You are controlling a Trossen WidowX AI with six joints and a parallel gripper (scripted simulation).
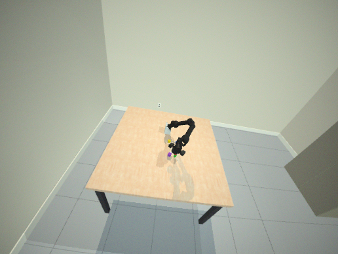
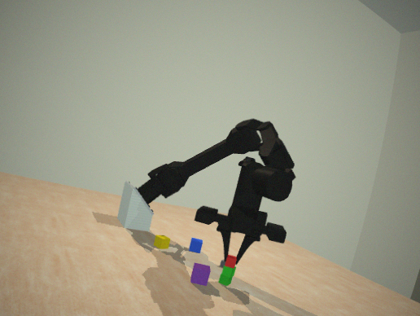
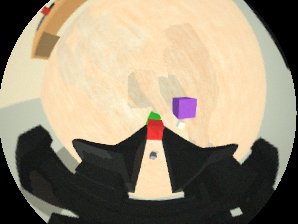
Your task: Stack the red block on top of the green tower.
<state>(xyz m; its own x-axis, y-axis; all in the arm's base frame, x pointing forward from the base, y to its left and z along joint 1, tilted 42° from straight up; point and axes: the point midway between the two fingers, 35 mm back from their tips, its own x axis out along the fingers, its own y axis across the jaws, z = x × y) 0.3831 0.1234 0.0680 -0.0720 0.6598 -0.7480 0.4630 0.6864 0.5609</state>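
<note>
The red block point(image 2: 230, 261) point(image 3: 155, 132) is between the fingertips of my gripper point(image 2: 230, 259) point(image 3: 154, 128), which is shut on it. The green tower point(image 2: 227, 276) point(image 3: 153, 116) point(image 1: 175, 156) stands on the table, directly below the red block in the exterior view. The red block's underside is at or just above the tower's top; I cannot tell whether they touch. In the wrist view the red block hides most of the tower, with a green part showing past its far edge. In the top view the arm covers most of the red block.
A purple block point(image 2: 200, 274) point(image 3: 187, 108) point(image 1: 169, 154) stands close beside the tower. A blue block point(image 2: 195, 245) and a yellow block point(image 2: 161, 242) point(image 1: 169, 141) lie nearer the arm's pale base point(image 2: 134, 212). A small grey object point(image 3: 153, 155) lies on the table behind the tower.
</note>
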